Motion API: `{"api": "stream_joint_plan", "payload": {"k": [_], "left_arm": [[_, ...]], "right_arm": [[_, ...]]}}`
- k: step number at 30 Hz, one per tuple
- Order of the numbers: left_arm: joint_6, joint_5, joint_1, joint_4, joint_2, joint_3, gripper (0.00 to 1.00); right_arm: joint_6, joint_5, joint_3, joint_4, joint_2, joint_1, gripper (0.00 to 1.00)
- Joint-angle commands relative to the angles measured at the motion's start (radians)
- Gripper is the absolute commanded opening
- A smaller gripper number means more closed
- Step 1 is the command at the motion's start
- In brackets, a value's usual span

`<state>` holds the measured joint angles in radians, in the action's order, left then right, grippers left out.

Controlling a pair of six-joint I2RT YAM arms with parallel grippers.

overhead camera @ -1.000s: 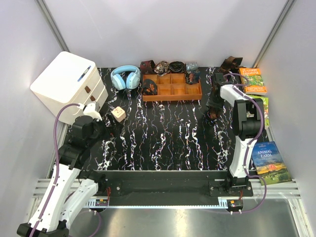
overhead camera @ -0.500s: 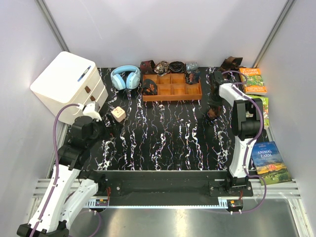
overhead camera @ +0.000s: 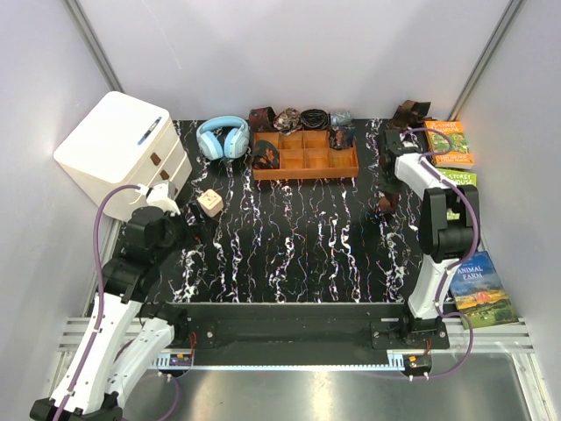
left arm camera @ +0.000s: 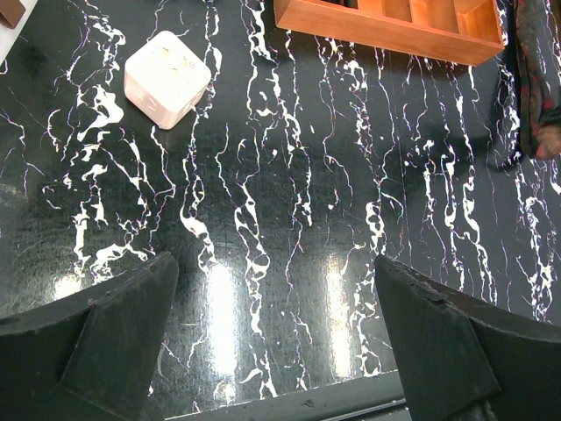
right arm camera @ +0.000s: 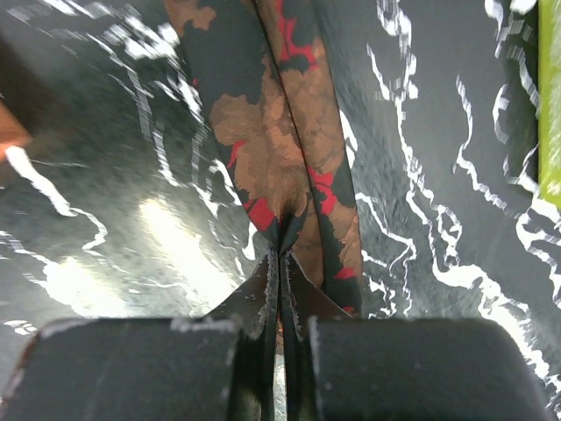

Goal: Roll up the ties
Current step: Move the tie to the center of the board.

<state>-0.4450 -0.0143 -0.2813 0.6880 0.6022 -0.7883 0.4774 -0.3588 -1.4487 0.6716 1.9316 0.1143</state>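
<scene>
Looking leftward first, I see my left gripper [left arm camera: 279, 338] spread wide above the black table [left arm camera: 289, 175], well apart from the tie [right arm camera: 263, 132]. My right gripper [right arm camera: 280, 250] pinches that tie's fold between clenched fingers, right of the wooden tray [overhead camera: 305, 163].

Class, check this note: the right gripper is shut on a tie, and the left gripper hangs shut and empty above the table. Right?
One slip: the left gripper is open, its fingers wide apart in the left wrist view, empty above the table. The right gripper is shut on a tie.
</scene>
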Motion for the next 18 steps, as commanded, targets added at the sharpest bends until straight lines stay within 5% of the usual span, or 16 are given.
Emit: {"api": "stream_joint_plan", "payload": {"k": [1,12,14,18], "left_arm": [[0.006,0.013,-0.004,-0.022,-0.012,0.003,0.97],[0.008,0.013,-0.004,-0.022,-0.013,0.003,0.97],[0.008,0.011,-0.004,-0.024,-0.015,0.003,0.97],[0.009,0.011,-0.004,-0.022,-0.015,0.003,0.97]], "right_arm": [[0.090,-0.035,0.054,-0.009,-0.023,-0.002,0.00],[0.201,-0.088,0.158,-0.007,-0.109,-0.030,0.00],[0.219,-0.074,0.191,-0.006,-0.126,-0.042,0.06],[0.237,-0.017,0.241,-0.007,-0.158,-0.077,0.36]]}}
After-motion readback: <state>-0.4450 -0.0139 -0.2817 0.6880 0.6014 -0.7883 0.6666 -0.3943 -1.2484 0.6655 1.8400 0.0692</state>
